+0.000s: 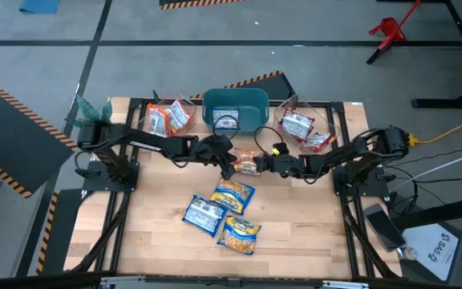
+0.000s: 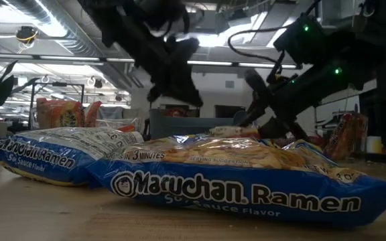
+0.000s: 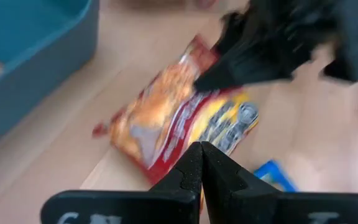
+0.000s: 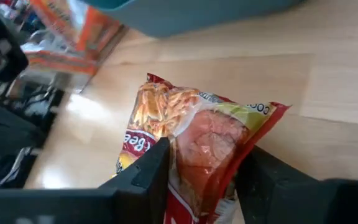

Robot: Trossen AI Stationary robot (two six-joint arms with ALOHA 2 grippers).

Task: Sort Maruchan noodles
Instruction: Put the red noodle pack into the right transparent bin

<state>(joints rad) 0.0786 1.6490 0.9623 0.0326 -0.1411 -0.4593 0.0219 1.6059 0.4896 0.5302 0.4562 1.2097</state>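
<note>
Packet [image 4: 194,140] (lower end hidden) between fingers [image 4: 143,177]

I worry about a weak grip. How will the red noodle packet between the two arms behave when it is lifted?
The red noodle packet looks glossy, so it may slip. Its film crumples between the right end effector fingers, so the edges probably flop, though the noodle block inside likely stays stiff and could crack. It seems light.

Loose on table: three blue packets [image 1: 205,214]; one teal bin [image 1: 235,108]; two clear containers [image 1: 305,127].
</note>
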